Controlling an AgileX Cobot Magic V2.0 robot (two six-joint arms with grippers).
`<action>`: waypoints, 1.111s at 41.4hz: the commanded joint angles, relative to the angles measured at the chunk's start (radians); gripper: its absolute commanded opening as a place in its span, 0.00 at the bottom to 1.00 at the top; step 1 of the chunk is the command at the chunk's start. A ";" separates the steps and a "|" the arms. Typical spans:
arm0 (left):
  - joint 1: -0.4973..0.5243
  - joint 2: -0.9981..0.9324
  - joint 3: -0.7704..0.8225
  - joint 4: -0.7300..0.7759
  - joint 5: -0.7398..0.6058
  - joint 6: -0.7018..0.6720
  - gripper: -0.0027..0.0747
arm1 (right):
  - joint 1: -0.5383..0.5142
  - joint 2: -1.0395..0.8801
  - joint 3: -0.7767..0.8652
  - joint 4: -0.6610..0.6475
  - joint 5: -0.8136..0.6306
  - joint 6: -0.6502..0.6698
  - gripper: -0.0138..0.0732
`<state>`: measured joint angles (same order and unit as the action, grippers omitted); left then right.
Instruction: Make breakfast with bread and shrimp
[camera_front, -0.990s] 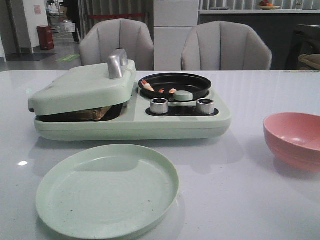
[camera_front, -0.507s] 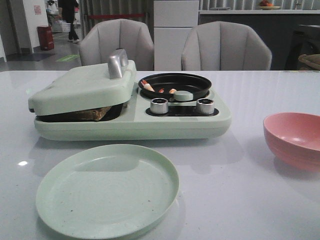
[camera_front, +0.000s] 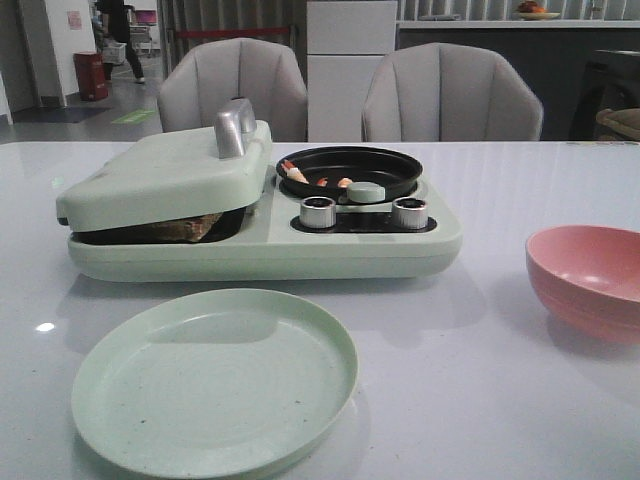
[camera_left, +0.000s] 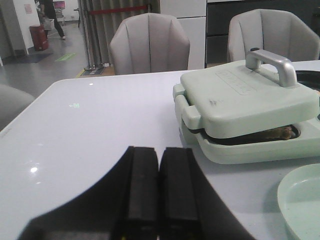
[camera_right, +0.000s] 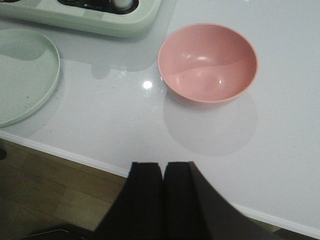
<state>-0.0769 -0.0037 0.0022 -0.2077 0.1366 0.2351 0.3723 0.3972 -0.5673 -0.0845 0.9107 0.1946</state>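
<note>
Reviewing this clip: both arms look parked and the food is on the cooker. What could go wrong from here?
1. The bread sits under the almost-closed lid; lifting by the metal handle might slip, dropping the lid.
2. The shrimp are small pieces in the black pan; they may slip from a gripper.
3. The pink bowl sits fairly near the table edge, so a sweeping right gripper might knock it off.
</note>
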 joint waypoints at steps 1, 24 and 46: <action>-0.035 -0.018 0.029 0.103 -0.100 -0.130 0.17 | -0.001 0.009 -0.028 -0.016 -0.062 -0.005 0.21; -0.063 -0.017 0.029 0.224 -0.231 -0.308 0.17 | -0.001 0.009 -0.028 -0.016 -0.064 -0.005 0.21; -0.063 -0.017 0.029 0.224 -0.231 -0.308 0.17 | -0.001 0.009 -0.028 -0.016 -0.064 -0.005 0.21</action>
<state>-0.1319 -0.0037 0.0022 0.0160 0.0000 -0.0630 0.3723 0.3972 -0.5673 -0.0845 0.9107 0.1946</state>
